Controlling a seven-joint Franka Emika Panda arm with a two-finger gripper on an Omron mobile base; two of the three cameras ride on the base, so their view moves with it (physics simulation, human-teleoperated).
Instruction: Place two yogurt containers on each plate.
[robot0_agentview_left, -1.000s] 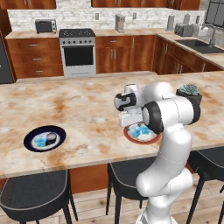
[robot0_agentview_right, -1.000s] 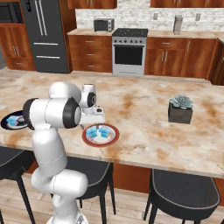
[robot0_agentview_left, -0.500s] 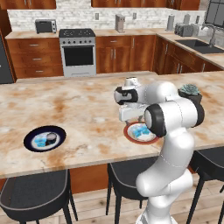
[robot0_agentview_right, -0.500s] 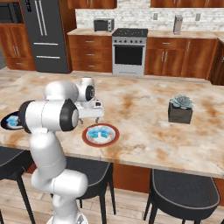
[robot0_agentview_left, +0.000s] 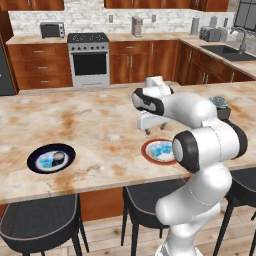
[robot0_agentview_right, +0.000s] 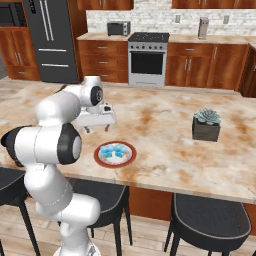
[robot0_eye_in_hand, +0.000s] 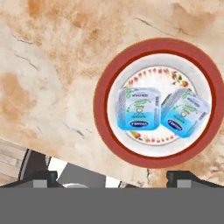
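The red-rimmed plate (robot0_agentview_left: 148, 155) (robot0_agentview_right: 100, 159) (robot0_eye_in_hand: 103, 100) lies near the counter's front edge. Two light blue yogurt containers (robot0_agentview_left: 161, 150) (robot0_agentview_right: 112, 151) sit side by side on it; in the hand view they are one (robot0_eye_in_hand: 139, 109) and the other (robot0_eye_in_hand: 183, 113). My gripper (robot0_agentview_left: 156, 131) (robot0_agentview_right: 97, 128) (robot0_eye_in_hand: 113, 178) hovers just above and behind this plate, open, with nothing between its fingers. The black-rimmed plate (robot0_agentview_left: 35, 156) lies far to the left, holding a light blue container (robot0_agentview_left: 47, 160) and a dark one (robot0_agentview_left: 59, 157).
A potted succulent (robot0_agentview_left: 219, 106) (robot0_agentview_right: 206, 125) stands on the counter's right side. Dark stools (robot0_agentview_left: 40, 225) (robot0_agentview_right: 210, 222) are tucked under the front edge. A stove (robot0_agentview_left: 89, 60) and cabinets line the far wall.
The hand has lifted a little above the red-rimmed plate and stays open. Both light blue containers remain lying on that plate.
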